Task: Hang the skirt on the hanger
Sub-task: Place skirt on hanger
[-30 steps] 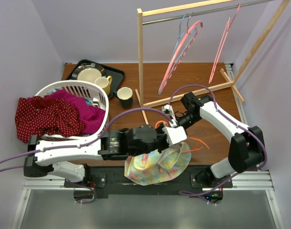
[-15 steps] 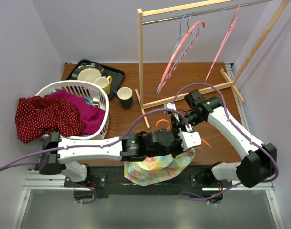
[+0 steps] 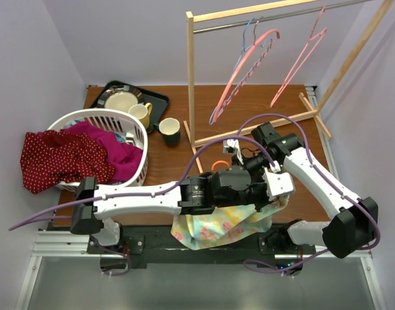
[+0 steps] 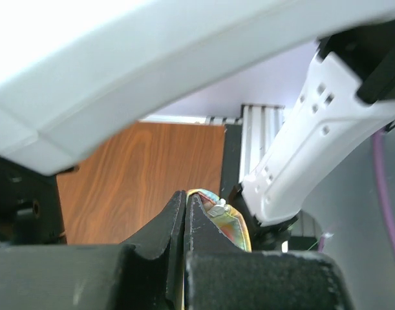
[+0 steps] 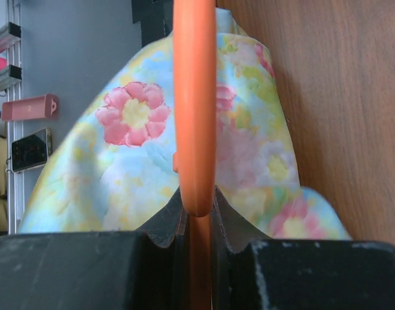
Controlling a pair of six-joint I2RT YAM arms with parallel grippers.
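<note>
The floral skirt (image 3: 216, 226) hangs off the table's near edge; it also fills the right wrist view (image 5: 119, 161). My left gripper (image 3: 282, 187) is shut on the skirt's waistband edge (image 4: 223, 216), by a small zipper pull. My right gripper (image 3: 244, 166) is shut on an orange hanger (image 5: 194, 103), whose hook (image 3: 218, 165) shows beside the left arm in the top view. The hanger's body runs over the skirt, mostly hidden under the left arm.
A wooden clothes rack (image 3: 191, 77) with pink hangers (image 3: 242, 71) stands at the back right. A white laundry basket (image 3: 142, 139) with red and magenta clothes sits at the left. A black tray (image 3: 160, 102) with dishes, a yellow mug (image 3: 142, 113) and a dark cup (image 3: 169, 131) sit behind.
My left gripper has moved right along the near edge, pulling the skirt's waistband with it and spreading the skirt. My right gripper has shifted slightly with the orange hanger. The rack hangers sway.
</note>
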